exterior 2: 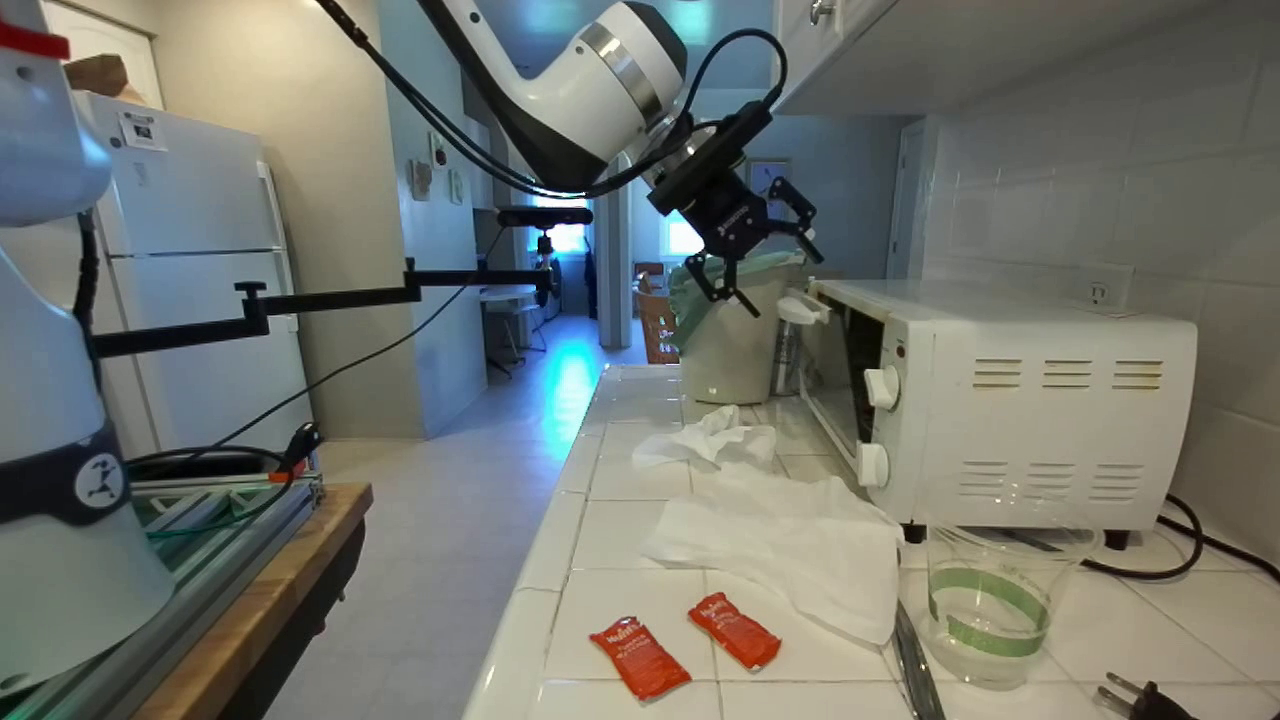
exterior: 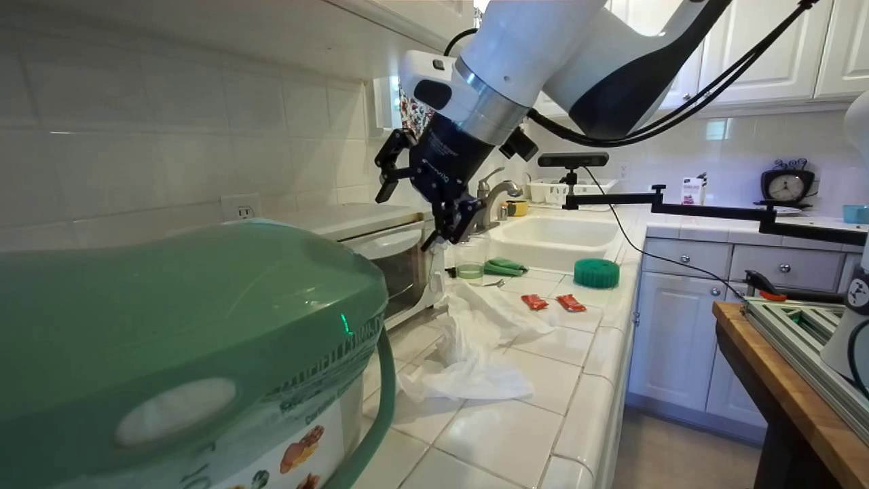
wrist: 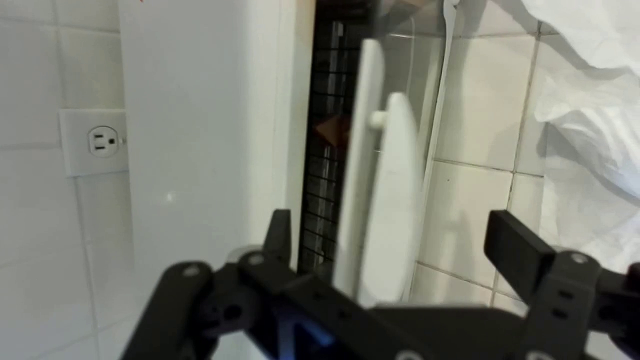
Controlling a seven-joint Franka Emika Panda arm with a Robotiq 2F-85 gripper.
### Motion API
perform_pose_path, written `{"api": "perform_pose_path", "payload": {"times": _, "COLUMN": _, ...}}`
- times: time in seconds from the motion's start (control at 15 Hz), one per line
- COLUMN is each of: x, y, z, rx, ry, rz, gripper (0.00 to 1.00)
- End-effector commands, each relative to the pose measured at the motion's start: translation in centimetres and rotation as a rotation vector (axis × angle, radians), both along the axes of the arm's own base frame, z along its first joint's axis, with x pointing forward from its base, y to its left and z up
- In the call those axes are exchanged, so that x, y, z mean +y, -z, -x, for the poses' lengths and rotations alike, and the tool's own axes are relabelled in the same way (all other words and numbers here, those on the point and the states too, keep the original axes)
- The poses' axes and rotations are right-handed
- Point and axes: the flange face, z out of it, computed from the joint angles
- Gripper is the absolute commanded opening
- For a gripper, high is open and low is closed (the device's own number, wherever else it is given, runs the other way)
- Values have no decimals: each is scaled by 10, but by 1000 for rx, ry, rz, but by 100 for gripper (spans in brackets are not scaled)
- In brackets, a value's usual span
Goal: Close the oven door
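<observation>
The white toaster oven (exterior 2: 1040,310) stands against the tiled wall; its top fills the left of the wrist view (wrist: 200,125). Its oven door (exterior 2: 828,350) is partly open, tilted outward. In the wrist view a dark gap with a wire rack shows between the oven body and the top edge of the oven door (wrist: 356,200). The white handle (wrist: 395,200) is on the door's outer side. My gripper (wrist: 390,225) is open and empty. It is above the door, its fingers spread to either side of the handle. It also shows in both exterior views (exterior: 407,219) (exterior 2: 785,285).
A big green-lidded container (exterior: 204,305) stands beside the oven. Crumpled white paper (exterior 2: 790,540), red packets (exterior 2: 640,655), a clear cup (exterior 2: 990,610) and a plug (exterior 2: 1150,700) lie on the counter. A wall cabinet (exterior: 380,27) hangs above. The sink (exterior: 557,238) is farther along.
</observation>
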Motion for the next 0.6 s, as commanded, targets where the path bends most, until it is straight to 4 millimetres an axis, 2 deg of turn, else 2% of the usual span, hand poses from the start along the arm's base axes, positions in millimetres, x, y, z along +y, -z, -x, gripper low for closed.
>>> {"api": "perform_pose_path", "payload": {"times": 0.0, "x": -8, "y": -3, "z": -6, "rx": 26, "ry": -20, "rz": 6, "gripper": 100}}
{"api": "perform_pose_path", "payload": {"times": 0.33, "x": -13, "y": -4, "z": -7, "rx": 41, "ry": 11, "rz": -2, "gripper": 100}}
{"api": "perform_pose_path", "payload": {"times": 0.53, "x": -1, "y": -10, "z": 0, "rx": 97, "ry": 82, "rz": -96, "gripper": 100}}
